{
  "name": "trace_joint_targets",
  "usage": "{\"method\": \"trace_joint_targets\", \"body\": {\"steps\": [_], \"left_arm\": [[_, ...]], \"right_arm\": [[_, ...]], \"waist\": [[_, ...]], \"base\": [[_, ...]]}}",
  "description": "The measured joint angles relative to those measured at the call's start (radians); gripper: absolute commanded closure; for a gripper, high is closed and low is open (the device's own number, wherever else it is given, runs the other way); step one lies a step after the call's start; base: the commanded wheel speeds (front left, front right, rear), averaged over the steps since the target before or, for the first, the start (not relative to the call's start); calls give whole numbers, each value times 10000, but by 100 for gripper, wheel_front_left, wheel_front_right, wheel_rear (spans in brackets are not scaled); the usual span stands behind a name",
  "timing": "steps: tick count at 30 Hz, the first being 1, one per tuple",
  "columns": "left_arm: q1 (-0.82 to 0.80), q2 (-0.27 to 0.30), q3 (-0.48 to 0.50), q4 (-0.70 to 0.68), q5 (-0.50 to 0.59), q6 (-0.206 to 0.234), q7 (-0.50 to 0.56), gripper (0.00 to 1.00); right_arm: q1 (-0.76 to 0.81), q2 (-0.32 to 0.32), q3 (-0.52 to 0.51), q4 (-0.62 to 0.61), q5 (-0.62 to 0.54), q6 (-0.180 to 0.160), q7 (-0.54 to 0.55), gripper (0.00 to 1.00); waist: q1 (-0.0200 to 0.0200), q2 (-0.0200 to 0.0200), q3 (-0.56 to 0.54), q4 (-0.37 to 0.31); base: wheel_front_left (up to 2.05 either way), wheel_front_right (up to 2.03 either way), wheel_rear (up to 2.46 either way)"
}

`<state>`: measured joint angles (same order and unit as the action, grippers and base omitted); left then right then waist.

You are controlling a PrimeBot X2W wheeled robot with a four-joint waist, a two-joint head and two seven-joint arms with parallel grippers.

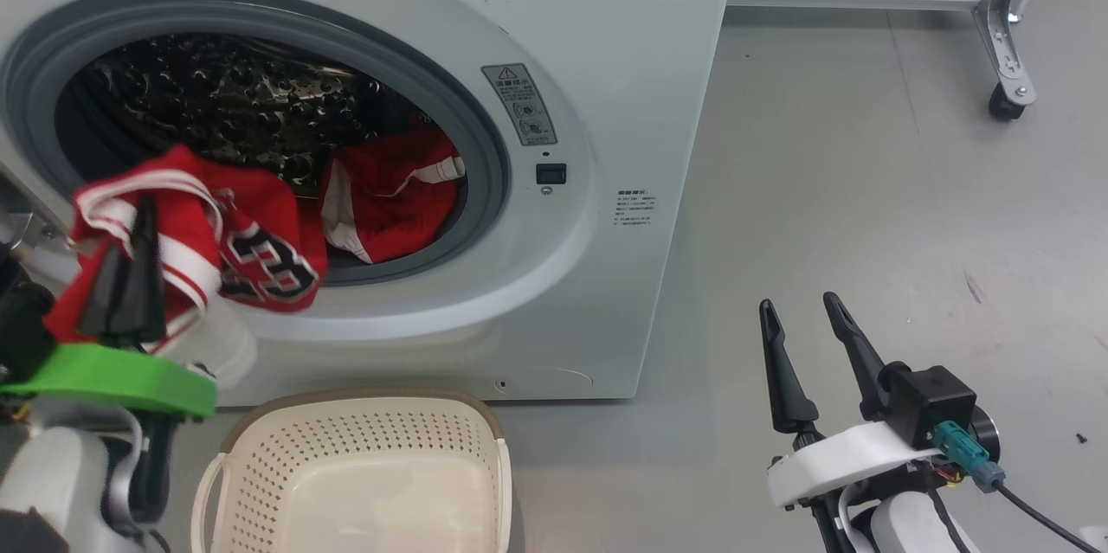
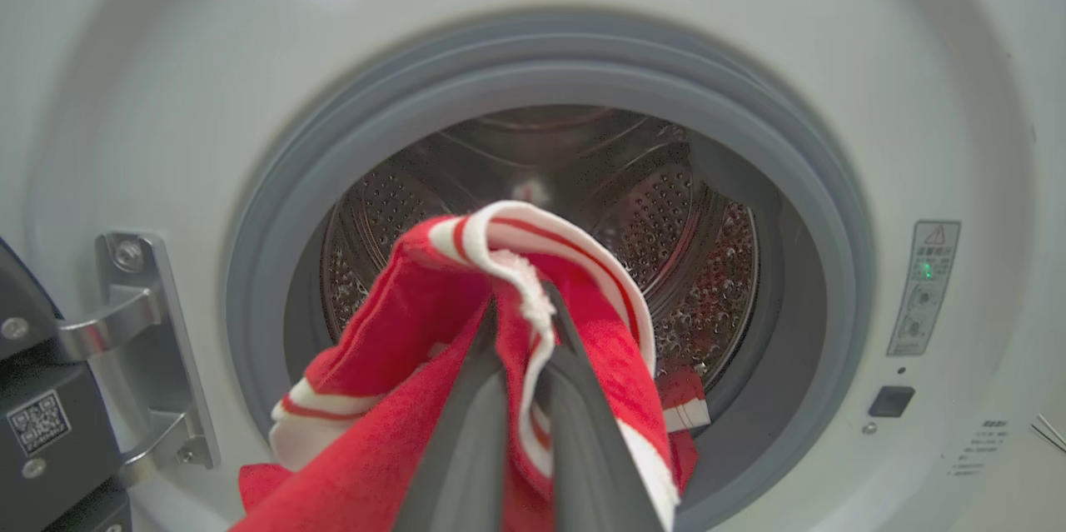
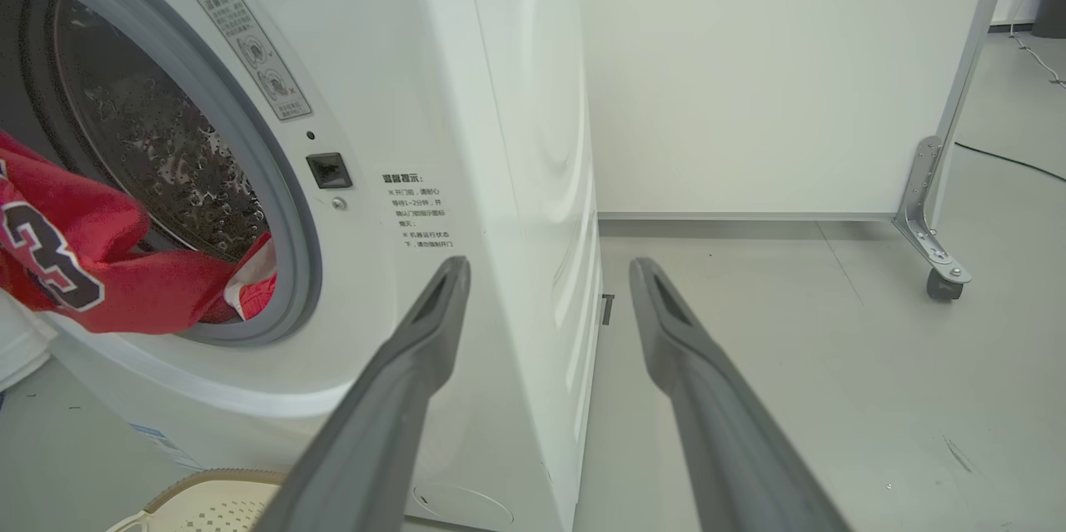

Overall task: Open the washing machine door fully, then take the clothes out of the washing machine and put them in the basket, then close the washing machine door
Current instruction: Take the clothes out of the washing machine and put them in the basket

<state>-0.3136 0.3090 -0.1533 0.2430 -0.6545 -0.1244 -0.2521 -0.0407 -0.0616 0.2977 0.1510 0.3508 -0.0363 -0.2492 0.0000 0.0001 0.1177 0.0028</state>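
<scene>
A robot's left gripper [image 1: 130, 272], its two dark fingers pinched shut on a fold of soft red jersey [image 1: 260, 228], holds the garment just outside the mouth of a white washing machine [image 1: 606, 60]; the cloth carries white striped trim and a dark, white-edged "33"; another red-and-white fold [image 1: 389, 194] lies inside on the lip of the grey rubber ring [image 1: 489, 138], in front of the dimpled, perforated steel drum [image 1: 225, 94]; the door [image 2: 42, 465] stands swung aside on a bright metal hinge [image 2: 133, 324], a QR sticker [image 2: 37, 422] on its dark frame; a grey warning label [image 1: 519, 103] with a red triangle sits beside the opening, its print too small to read; the cream perforated basket [image 1: 363, 440], brown-rimmed, sits on the floor [image 1: 866, 189] below the jersey; the right gripper [image 1: 800, 304] hangs with fingers spread wide over the smooth grey surface.
</scene>
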Motion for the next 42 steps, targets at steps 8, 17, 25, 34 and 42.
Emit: {"method": "trace_joint_targets", "body": {"steps": [8,17,25,34,42], "left_arm": [[1083,136,-1361,372,-77,0,535,100],[1465,274,-2305,934,-234,0,1371,100],[1511,393,-2694,1764,-516,-2,1825,100],[1488,537,-2918,2895,-686,-2,2337,100],[1289,558,-3060,3825,-1005,-10,2702,100]], "right_arm": [[-1,4,121,-2,-56,86,0,0],[-57,12,326,-8,-268,88,0,0],[-325,21,575,-100,-451,86,0,0],[-565,46,708,-228,-514,6,0,0],[-715,61,815,-341,-550,-104,0,0]], "waist": [[0,0,193,-77],[0,0,613,-362],[0,0,1139,-748],[0,0,1734,-1392],[0,0,2247,-1967]], "base": [[0,0,0],[0,0,0],[0,0,0],[0,0,0],[0,0,0]]}}
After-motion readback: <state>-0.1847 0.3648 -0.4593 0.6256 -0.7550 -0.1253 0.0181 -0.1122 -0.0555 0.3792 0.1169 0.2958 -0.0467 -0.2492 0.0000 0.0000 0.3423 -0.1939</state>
